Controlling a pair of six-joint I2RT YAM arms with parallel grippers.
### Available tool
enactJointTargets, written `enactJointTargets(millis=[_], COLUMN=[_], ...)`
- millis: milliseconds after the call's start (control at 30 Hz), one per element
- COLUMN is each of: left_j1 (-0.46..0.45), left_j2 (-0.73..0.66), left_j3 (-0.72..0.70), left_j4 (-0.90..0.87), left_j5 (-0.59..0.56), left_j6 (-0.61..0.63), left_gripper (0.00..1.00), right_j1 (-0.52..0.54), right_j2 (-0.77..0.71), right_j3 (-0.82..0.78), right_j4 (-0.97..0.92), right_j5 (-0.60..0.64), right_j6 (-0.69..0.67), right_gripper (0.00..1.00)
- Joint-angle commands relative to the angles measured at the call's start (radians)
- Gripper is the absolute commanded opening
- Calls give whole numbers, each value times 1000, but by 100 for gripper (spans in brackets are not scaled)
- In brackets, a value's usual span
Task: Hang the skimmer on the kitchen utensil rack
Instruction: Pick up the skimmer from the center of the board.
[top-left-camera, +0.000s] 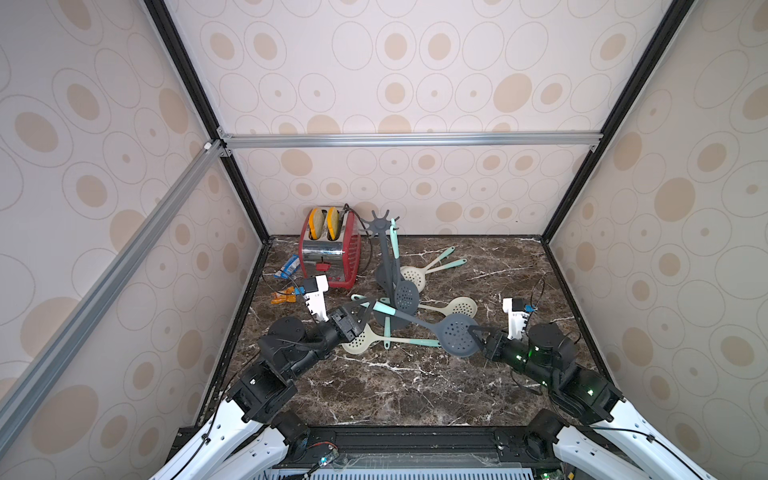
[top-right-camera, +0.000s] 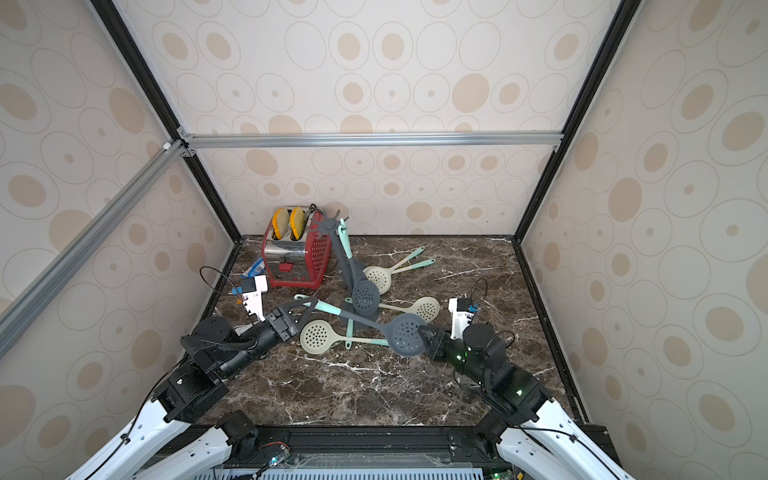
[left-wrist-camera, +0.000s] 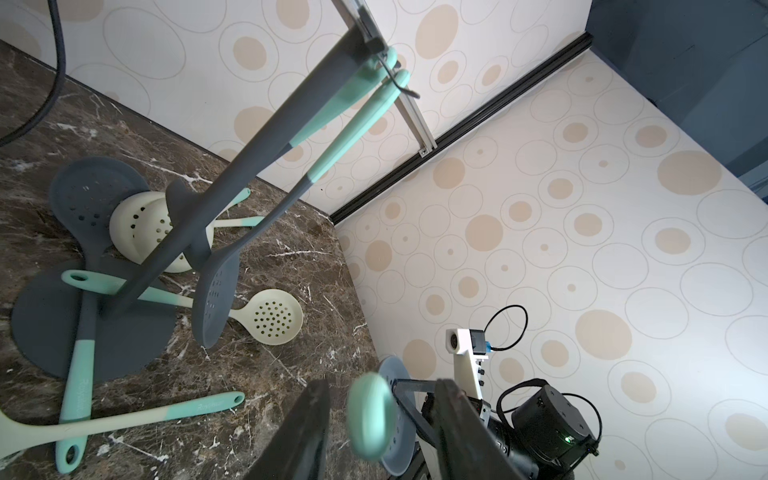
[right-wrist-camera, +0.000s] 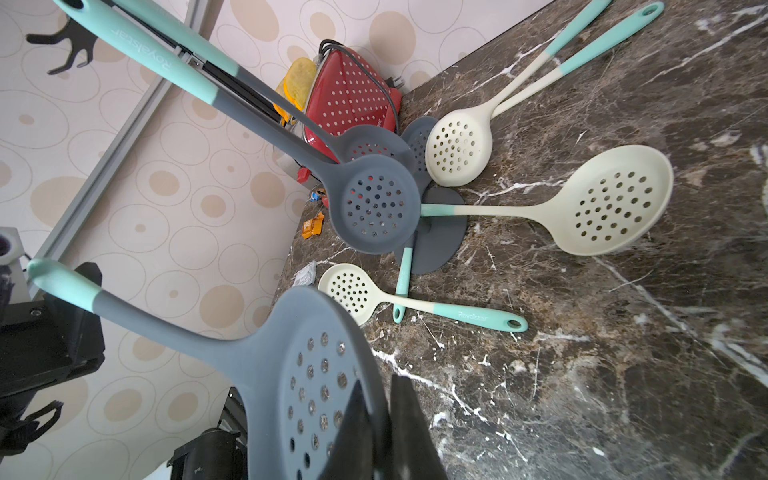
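A skimmer with a dark grey holed head and a teal handle is held sloping above the table, handle end higher than the head, seen in both top views. My right gripper is shut on the head's rim, with the rim pinched between its fingers in the right wrist view. My left gripper stands open around the teal handle end, with gaps on both sides. The kitchen utensil rack, a dark grey pole on a round base, stands just behind. Two grey skimmers hang from its hooks.
Four cream skimmers and one grey skimmer lie on the marble table around the rack's base. A red toaster stands at the back left. Small packets lie by the left wall.
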Motion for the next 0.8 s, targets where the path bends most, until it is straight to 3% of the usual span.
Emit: enactJointTargets(millis=[0, 133, 233, 300, 367, 433, 500, 633, 767], left_j1=[-6, -6, -5, -6, -7, -6, -6, -6, -6], left_j2=[-4, -7, -11, -13, -9, 5, 38, 155, 230], left_j3=[12, 14, 20, 26, 63, 123, 206, 387, 489], left_j4=[28, 26, 10, -6, -65, -157, -270, -495, -560], left_j5=[-6, -10, -12, -9, -1, 21, 59, 193, 327], left_j6=[4, 4, 10, 20, 54, 117, 194, 357, 458], left_gripper=[40, 26, 0, 0, 0, 0, 0, 0, 0], right_j1=[7, 7, 7, 8, 7, 7, 7, 8, 35], right_j2=[-6, 3, 5, -4, -20, -26, -10, 73, 165], right_j3=[-21, -28, -27, -20, 0, 50, 114, 282, 362], right_j4=[75, 74, 53, 34, 15, -41, -114, -257, -200], right_j5=[-57, -79, -69, -32, 5, 26, 12, -117, -315], right_j6=[-34, -56, -71, -107, -202, -384, -585, -871, -893], right_gripper=[0, 0, 0, 2, 39, 72, 85, 88, 82])
